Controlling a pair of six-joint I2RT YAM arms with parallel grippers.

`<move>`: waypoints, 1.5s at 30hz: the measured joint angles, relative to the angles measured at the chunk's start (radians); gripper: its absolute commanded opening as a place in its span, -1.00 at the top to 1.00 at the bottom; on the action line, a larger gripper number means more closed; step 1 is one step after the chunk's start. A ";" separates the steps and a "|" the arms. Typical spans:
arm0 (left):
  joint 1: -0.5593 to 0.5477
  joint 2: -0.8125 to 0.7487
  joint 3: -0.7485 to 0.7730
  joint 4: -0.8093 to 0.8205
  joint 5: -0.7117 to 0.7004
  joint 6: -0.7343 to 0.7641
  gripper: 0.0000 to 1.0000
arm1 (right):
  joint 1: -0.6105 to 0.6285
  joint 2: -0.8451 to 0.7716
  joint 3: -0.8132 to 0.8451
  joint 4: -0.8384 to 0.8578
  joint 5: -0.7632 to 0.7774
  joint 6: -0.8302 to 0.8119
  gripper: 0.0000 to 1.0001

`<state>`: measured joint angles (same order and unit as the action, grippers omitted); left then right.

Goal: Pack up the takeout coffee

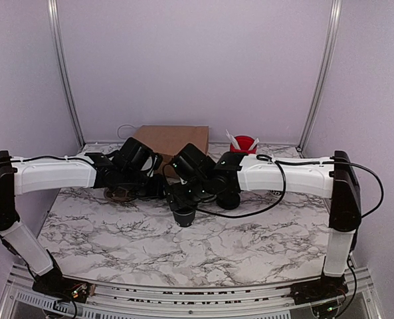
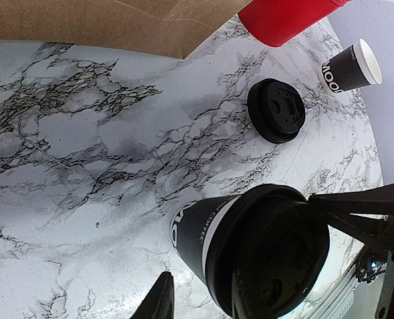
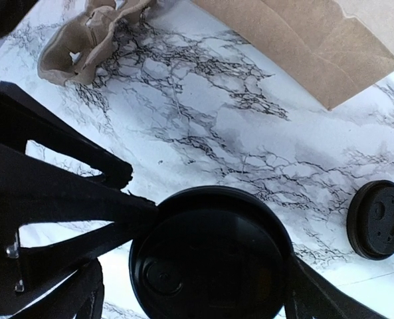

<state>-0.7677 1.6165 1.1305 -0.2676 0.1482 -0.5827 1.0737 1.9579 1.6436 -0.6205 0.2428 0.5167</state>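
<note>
Table: white tabletop veined grey like marble.
Back wall: plain pale lilac panel behind the table's far edge.
Side walls: matching pale panels flanking the table.
Posts: slim aluminium left post and right post rising from the table's far corners.
Rail: metal framing along the table's near edge.
Light: soft and even across the table.

The desk has a smooth marble-look top with a faint sheen, and the bag on it is matt brown kraft paper, creased at its folds. In front of the bag the takeout coffee cup is matt black paper, its fitted lid and the loose lid moulded black plastic with a dull gloss; the red cup looks smooth and matt.
</note>
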 measured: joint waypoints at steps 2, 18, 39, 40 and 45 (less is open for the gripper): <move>0.000 0.000 0.000 0.000 0.000 0.000 0.40 | -0.009 -0.025 -0.021 0.019 -0.010 0.010 -0.81; 0.011 -0.016 0.002 -0.002 0.018 0.003 0.36 | -0.113 -0.165 -0.207 0.153 -0.139 0.042 -0.68; 0.037 -0.047 -0.075 0.014 0.159 -0.061 0.41 | -0.330 -0.292 -0.568 0.491 -0.583 0.139 -0.06; 0.037 -0.047 -0.076 0.016 0.159 -0.062 0.41 | -0.330 -0.290 -0.568 0.497 -0.588 0.140 -0.05; 0.037 -0.047 -0.081 0.023 0.161 -0.065 0.42 | -0.330 -0.267 -0.568 0.524 -0.607 0.147 0.02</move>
<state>-0.7311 1.5700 1.0492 -0.2447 0.3092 -0.6476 0.7437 1.6905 1.0760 -0.0963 -0.3645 0.6636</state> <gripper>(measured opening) 0.292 0.508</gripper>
